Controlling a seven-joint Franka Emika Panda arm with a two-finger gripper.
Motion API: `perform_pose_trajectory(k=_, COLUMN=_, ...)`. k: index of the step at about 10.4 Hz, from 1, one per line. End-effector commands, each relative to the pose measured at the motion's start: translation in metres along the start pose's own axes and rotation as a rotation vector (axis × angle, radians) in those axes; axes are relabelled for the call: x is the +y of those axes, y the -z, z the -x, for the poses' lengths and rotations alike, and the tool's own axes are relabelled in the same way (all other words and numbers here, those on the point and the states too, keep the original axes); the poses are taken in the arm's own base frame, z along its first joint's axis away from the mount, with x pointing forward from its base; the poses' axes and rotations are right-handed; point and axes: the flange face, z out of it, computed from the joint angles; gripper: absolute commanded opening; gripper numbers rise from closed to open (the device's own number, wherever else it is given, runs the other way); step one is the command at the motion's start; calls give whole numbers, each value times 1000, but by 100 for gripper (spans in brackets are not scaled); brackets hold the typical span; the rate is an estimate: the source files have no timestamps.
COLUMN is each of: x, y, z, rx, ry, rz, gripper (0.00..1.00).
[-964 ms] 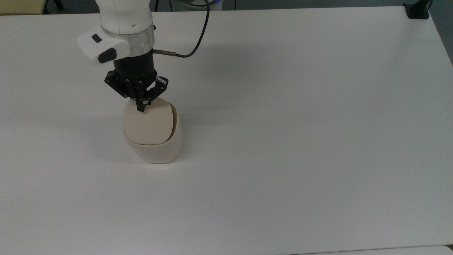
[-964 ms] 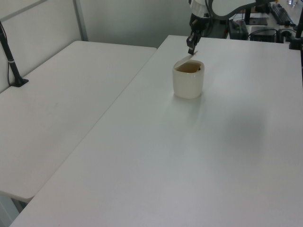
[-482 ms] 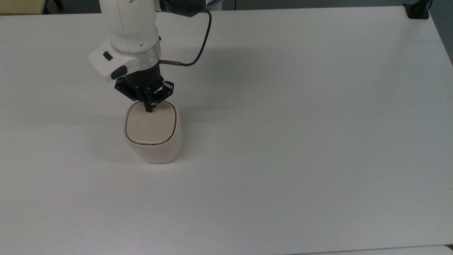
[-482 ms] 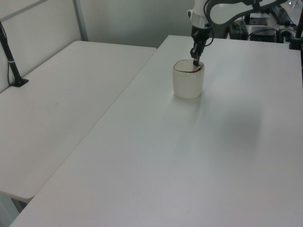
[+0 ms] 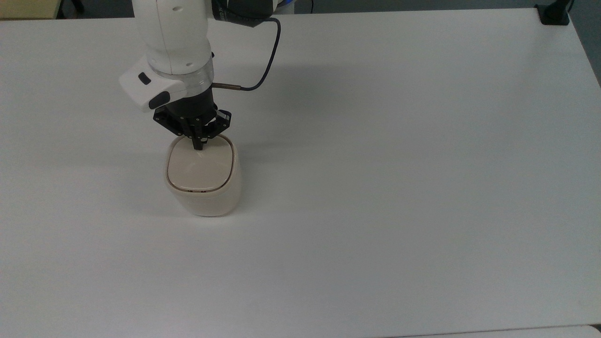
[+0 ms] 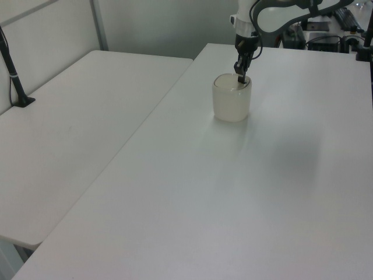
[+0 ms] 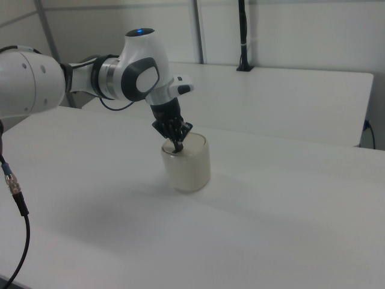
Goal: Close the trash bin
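The cream trash bin (image 5: 206, 197) (image 6: 231, 106) (image 7: 189, 168) stands upright on the white table, in the top view's left half. Its flat lid (image 5: 202, 169) lies level inside the rim, with a thin brown line around it. My gripper (image 5: 199, 146) (image 6: 240, 79) (image 7: 177, 147) points straight down with its black fingers shut together. The tips press on the lid near its far edge in the top view. Nothing is held between the fingers.
The white table (image 5: 399, 164) spreads wide to the top view's right of the bin. A dark cable (image 5: 263, 65) loops from the wrist. A second white table (image 6: 76, 128) stands alongside, with a black clamp post (image 6: 14, 76) at its edge.
A second ago the lid stood tilted up with the brown inside showing. The gripper pushed it down. The lid now lies flat in the rim, and the fingertips have sunk slightly lower on it.
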Motion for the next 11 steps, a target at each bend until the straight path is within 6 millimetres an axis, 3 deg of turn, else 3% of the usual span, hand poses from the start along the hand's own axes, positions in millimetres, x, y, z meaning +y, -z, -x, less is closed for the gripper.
perform_pose_trajectory(k=1, x=-7, y=-24, z=4, rx=-52, ry=30, rz=12, gripper=2)
perform_pose_trajectory(k=3, x=-13, y=-35, z=6, rx=-72, ry=37, rz=12, gripper=2)
perform_pose_trajectory(k=4, x=-13, y=-28, z=5, rx=-66, ry=32, rz=11, gripper=2)
perform_pose_trajectory(k=8, x=-16, y=68, z=19, rx=-82, ry=25, rz=3, gripper=5)
perform_pose_trajectory(k=11, x=-58, y=126, z=47, rx=-102, ry=98, rz=7, gripper=5)
